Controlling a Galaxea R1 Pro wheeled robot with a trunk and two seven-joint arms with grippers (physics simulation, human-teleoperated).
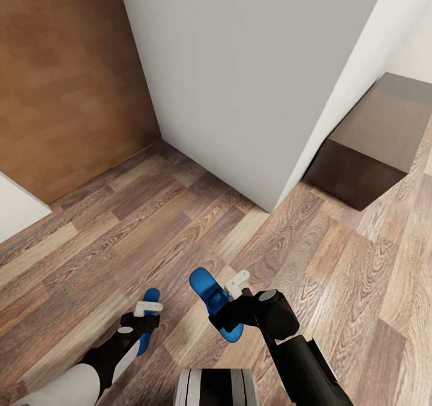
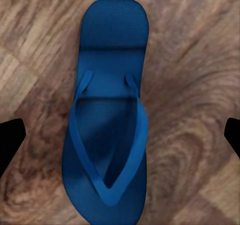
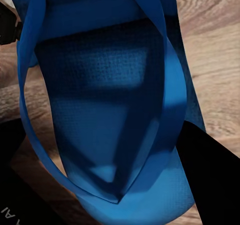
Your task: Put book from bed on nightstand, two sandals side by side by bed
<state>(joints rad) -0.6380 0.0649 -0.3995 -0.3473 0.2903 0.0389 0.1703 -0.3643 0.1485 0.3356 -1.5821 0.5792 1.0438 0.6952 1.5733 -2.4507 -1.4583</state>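
Two bright blue sandals show near my base. One sandal (image 1: 152, 295) (image 2: 113, 45) lies flat on the wood floor, and my left gripper (image 1: 144, 322) (image 2: 120, 137) hovers over it, open, its fingers wide on either side. The other sandal (image 1: 206, 286) (image 3: 100, 85) is tilted and held off the floor, with my right gripper's fingers apart on either side of it near the strap. The book, the bed and the nightstand are out of view.
A white wall corner (image 1: 252, 93) juts out ahead. A brown wooden panel (image 1: 66, 75) stands at the left, with a white surface (image 1: 15, 211) below it. A long low dark brown cabinet (image 1: 372, 148) sits at the right against the wall. Wood floor (image 1: 180, 214) spreads between.
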